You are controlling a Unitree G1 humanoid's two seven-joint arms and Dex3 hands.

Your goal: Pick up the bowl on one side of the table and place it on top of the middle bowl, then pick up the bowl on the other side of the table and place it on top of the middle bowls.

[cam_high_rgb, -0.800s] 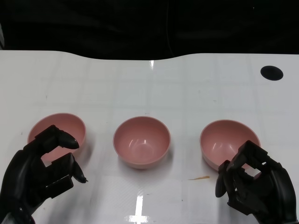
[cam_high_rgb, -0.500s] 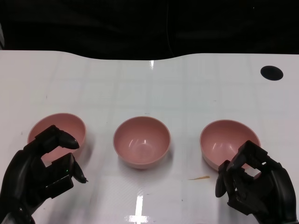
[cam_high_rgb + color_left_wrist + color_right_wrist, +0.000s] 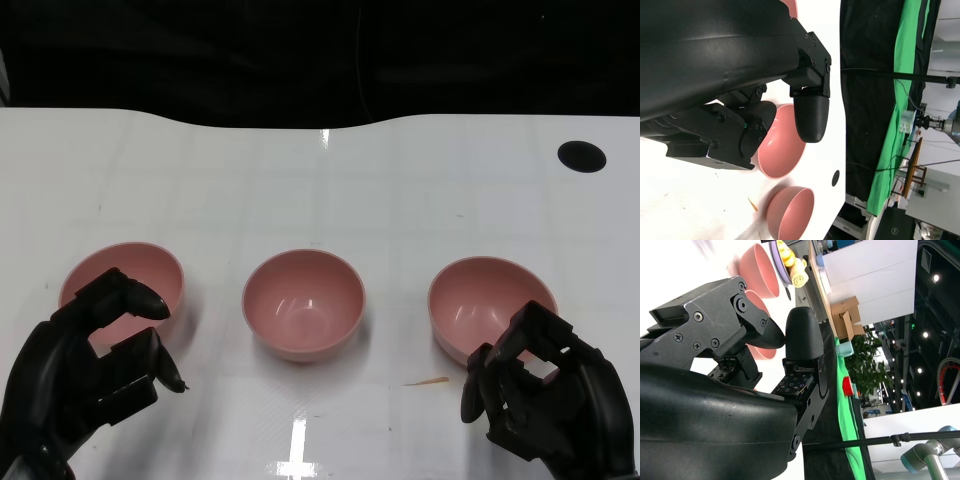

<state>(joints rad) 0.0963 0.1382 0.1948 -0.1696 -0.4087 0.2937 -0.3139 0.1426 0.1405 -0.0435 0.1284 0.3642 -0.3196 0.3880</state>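
Three pink bowls stand in a row on the white table: the left bowl [image 3: 122, 283], the middle bowl [image 3: 303, 302] and the right bowl [image 3: 488, 303]. My left hand [image 3: 88, 372] hovers just in front of the left bowl, its curved fingers overlapping the near rim and holding nothing. In front of the right bowl my right hand [image 3: 543, 397] is likewise empty, fingers bent and thumb apart. In the left wrist view the middle bowl [image 3: 782, 150] and right bowl [image 3: 790, 216] show beyond my fingers [image 3: 810, 112]. The right wrist view shows a pink bowl [image 3: 759, 270] past my fingertips [image 3: 801, 335].
A black round spot [image 3: 581, 156] marks the table's far right. A small orange sliver [image 3: 428, 381] lies in front, between the middle and right bowls. The table's far edge [image 3: 320, 125] meets a dark backdrop. A purple plate with yellow items [image 3: 786, 260] shows in the right wrist view.
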